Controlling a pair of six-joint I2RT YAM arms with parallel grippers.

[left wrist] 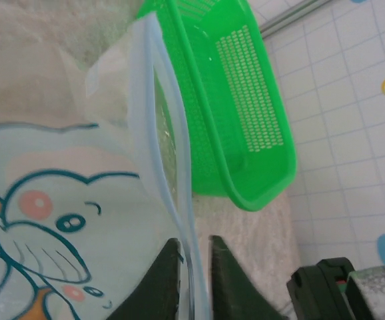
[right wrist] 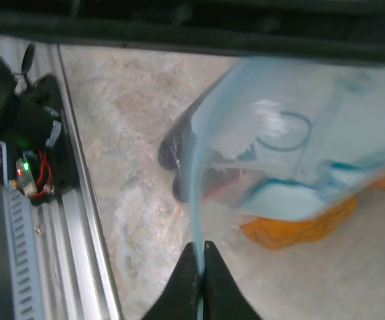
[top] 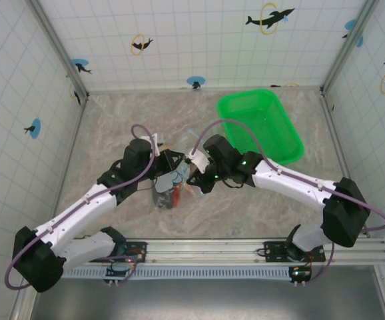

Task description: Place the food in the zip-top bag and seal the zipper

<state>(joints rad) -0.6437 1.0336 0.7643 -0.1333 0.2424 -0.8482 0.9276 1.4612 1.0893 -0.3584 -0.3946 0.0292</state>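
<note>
The zip-top bag (top: 176,175) hangs between my two grippers above the middle of the table, its pale blue elephant print (left wrist: 52,213) facing the left wrist camera. The food (top: 168,197) sits in its lower part: a dark piece (right wrist: 174,159), a red one (right wrist: 227,180) and an orange one (right wrist: 292,230). The zipper (left wrist: 169,100) runs as a light blue strip down between my left gripper (left wrist: 194,241); the jaws stand slightly apart around it, with a gap on the right side. My right gripper (right wrist: 201,247) is shut on the zipper (right wrist: 196,180) at the bag's other end.
A green plastic basket (top: 292,143) stands at the back right, empty, and is close behind the bag in the left wrist view (left wrist: 246,100). The metal rail (top: 246,248) with the arm bases runs along the near edge. Tiled walls close in three sides.
</note>
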